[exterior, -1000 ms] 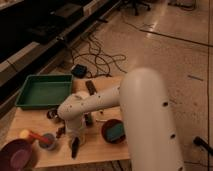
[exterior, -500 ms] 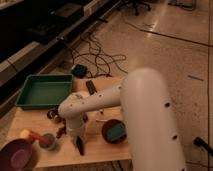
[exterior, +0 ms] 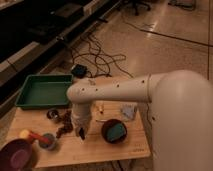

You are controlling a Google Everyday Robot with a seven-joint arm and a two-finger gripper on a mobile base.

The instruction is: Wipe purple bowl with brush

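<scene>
1 arm only on this rig, so no choice of side to make. End effector [exterior: 80, 132] hangs from the downturned wrist, low over the middle of the wooden worktop [exterior: 95, 150], just beside a cluster of small dark items [exterior: 63, 125] and near the reddish-brown bowl [exterior: 114, 131]. Opening: cannot tell. A short dark piece projects beneath it; judged possibly the brush, but neither the hold nor the long axis can be read.

Purple bowl [exterior: 18, 156] sits at the near-left corner of the worktop, upright, lighter violet inside, partly cut by the frame edge. Well apart from the end effector.

Key relation: bowl lies to the left of the end effector in the camera view and closer to the near edge, so a diagonal travel. Grey-blue cup [exterior: 48, 142] with the red-handled tool [exterior: 31, 135] lying against it stands between the 2, roughly on that line.

Judgement: approach needs height to pass over the cup before lowering into the bowl; clipping the tool handle is the risk
</scene>
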